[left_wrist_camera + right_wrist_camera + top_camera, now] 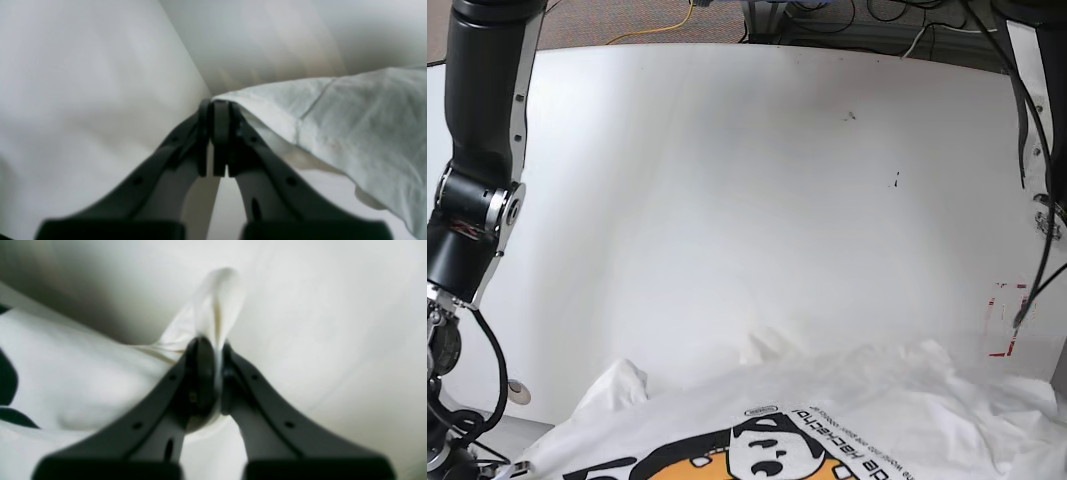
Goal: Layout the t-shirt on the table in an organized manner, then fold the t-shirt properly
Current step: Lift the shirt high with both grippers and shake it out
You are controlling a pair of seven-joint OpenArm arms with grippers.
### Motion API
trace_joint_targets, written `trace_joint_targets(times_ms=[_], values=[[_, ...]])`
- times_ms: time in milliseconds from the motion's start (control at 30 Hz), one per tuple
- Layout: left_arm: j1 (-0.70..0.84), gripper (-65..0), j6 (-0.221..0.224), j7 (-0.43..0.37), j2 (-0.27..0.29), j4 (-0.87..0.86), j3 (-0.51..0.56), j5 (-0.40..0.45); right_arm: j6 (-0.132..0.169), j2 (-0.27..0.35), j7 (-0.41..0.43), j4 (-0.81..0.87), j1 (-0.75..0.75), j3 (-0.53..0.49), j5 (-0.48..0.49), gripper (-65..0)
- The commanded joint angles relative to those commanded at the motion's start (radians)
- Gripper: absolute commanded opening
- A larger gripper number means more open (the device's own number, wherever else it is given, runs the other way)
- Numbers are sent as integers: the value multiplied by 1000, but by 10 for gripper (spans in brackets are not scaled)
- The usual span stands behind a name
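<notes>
Layout step: left end effector (218, 133) and right end effector (213, 373) each grasp the t-shirt (857, 410); next, spread it flat on the table (727, 180).

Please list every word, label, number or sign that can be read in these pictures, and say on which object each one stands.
No text can be read with certainty.
t-shirt: lines of small black print and a small oval label above the orange-and-yellow graphic, upside down in the base view, too small to read.
table: a red-outlined tape mark, no letters visible.
Wrist views: only blurred black shapes on the cloth, not readable.
</notes>
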Motion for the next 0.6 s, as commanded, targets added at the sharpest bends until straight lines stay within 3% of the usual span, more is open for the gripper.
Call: trace_joint_targets(times_ms=[367,500,600], values=[[29,-642,0,-2,0,-46,-5,-2,2,20,-52,57,-78,9,5,-644],[86,-642,0,-2,0,-44,-8,-3,2,20,-57,133,-198,14,5,-644],[157,-642,0,-2,0,-41,-15,-3,2,14,-60,201,-324,77,5,-644]])
